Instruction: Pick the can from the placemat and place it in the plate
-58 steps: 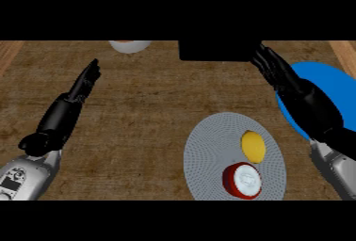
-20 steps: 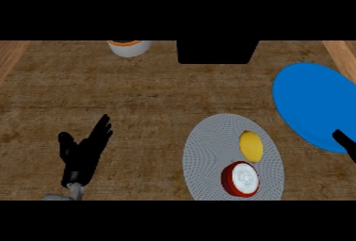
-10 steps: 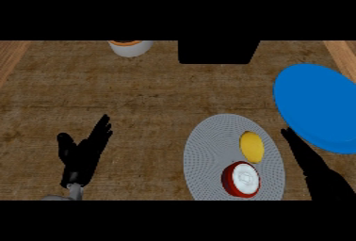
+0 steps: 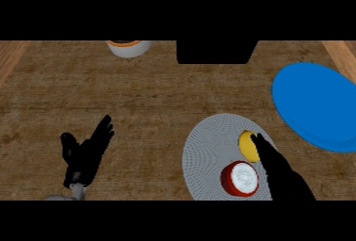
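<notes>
A red can [image 4: 240, 179] with a white top stands on the round grey placemat [image 4: 208, 155] near the view's lower edge. A yellow object [image 4: 248, 145] lies on the mat just behind it. The blue plate [image 4: 316, 106] sits at the right, past the mat. My right hand [image 4: 281, 173] comes up from the lower edge with straight fingers, right beside the can and over the yellow object's right side. It holds nothing. My left hand [image 4: 84, 155] rests open at the lower left, fingers up.
A white cup [image 4: 129, 47] with an orange rim stands at the back left. A black box [image 4: 214, 52] sits at the back centre. Wooden edges run along both sides of the brown counter [image 4: 125, 99].
My right hand has come in from the right edge and moved left onto the placemat, beside the can. The left hand dropped to the lower left earlier and has stayed there.
</notes>
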Robot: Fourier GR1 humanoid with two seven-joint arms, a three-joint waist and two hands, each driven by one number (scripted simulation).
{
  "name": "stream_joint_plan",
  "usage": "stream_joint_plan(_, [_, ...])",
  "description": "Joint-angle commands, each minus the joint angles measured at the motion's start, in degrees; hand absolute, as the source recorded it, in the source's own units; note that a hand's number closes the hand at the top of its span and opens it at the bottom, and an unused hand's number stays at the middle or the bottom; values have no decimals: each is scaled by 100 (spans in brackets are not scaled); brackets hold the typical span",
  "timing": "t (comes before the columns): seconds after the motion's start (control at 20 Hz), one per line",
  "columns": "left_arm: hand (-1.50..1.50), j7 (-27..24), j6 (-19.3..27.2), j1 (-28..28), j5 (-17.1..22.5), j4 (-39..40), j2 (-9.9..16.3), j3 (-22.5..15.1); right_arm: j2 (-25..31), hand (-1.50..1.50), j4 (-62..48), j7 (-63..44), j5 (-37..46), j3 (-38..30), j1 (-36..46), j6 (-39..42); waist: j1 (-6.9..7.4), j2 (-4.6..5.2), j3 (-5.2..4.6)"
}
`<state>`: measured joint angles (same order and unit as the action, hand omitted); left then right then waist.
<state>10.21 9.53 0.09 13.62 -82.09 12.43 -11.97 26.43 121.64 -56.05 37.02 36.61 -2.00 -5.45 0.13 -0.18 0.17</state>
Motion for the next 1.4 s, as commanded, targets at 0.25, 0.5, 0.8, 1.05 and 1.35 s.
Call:
stream_joint_plan(0.25, [0,41,-233,-176,-32,308,-57,349,-571,-150,-602,-371,906,113,136,459,-23,18,-19])
stream_joint_plan(0.5, [0,192,-146,79,-291,-96,-202,196,-703,-150,-823,-59,924,-41,-178,514,-16,14,-17])
stream_joint_plan(0.8, [0,177,-391,-57,-279,165,-187,520,-1120,-150,-1304,222,943,-181,-38,714,-16,17,-17])
stream_joint_plan(1.05, [0,26,-340,108,-422,186,-377,337,-693,150,-1738,949,761,-127,-189,987,-28,19,-17])
stream_joint_plan(1.35, [0,43,-518,437,-472,-180,-391,381,-968,150,-1588,848,1336,-269,37,1219,-11,13,-18])
